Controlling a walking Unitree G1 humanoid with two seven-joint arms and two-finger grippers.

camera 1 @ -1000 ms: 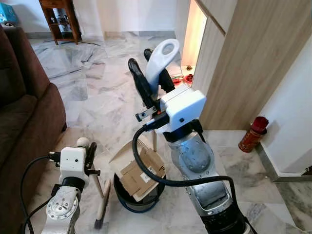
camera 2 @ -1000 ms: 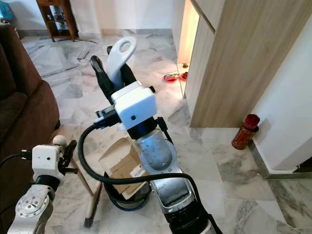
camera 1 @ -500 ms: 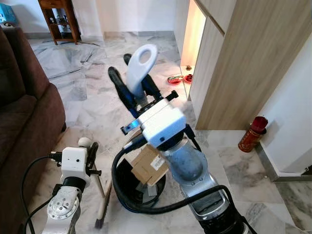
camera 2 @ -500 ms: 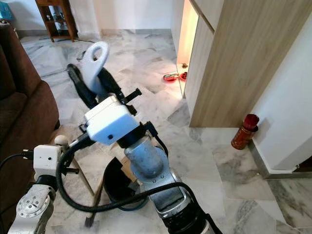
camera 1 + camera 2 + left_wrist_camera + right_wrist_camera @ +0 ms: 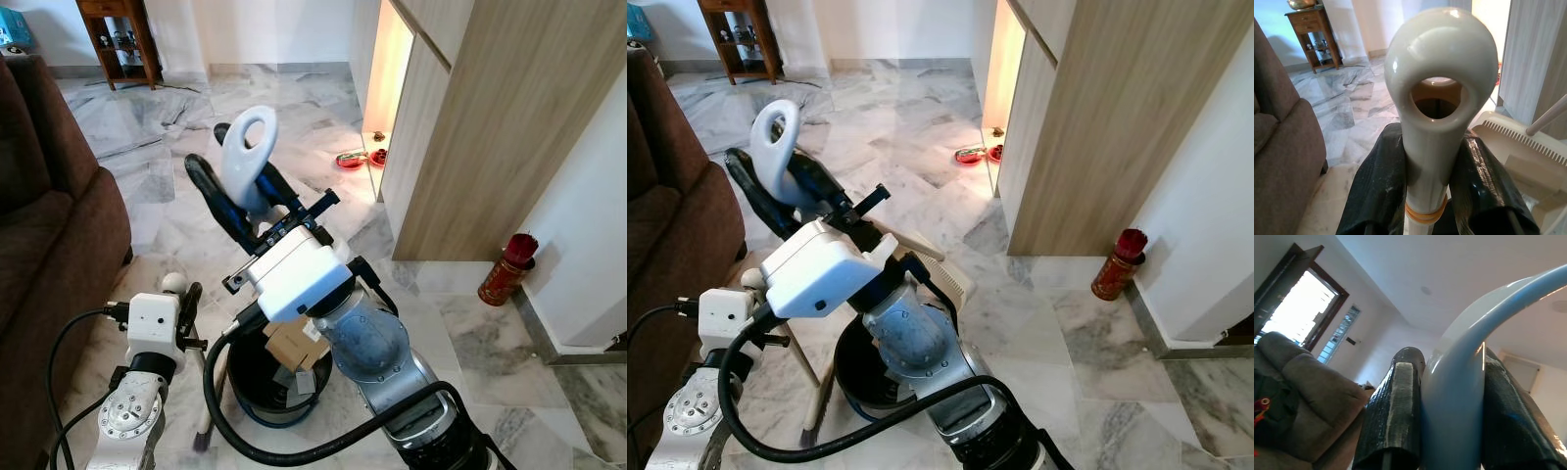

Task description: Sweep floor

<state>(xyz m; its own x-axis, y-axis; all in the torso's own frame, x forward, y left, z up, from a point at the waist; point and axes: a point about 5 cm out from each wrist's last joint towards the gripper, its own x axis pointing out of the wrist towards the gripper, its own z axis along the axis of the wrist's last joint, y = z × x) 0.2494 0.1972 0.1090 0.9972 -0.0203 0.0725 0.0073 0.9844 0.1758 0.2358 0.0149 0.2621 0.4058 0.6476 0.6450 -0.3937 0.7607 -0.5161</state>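
Right gripper (image 5: 238, 196) pinching white dustpan handle (image 5: 245, 157), pan tipped over black bin (image 5: 250, 377) to dump, you'd guess | left gripper (image 5: 1425, 196) clamps broom handle (image 5: 1437, 88), parked upright beside bin

A home, seemingly its living area. The marble-tiled floor (image 5: 186, 196) runs to white walls. A brown upholstered sofa (image 5: 49, 225) stands at the left, and a small dark wooden shelf unit (image 5: 118, 39) with ornaments sits far back. A tall wood-panelled partition (image 5: 490, 127) rises on the right, with red bowls (image 5: 358, 159) on the floor beside it.
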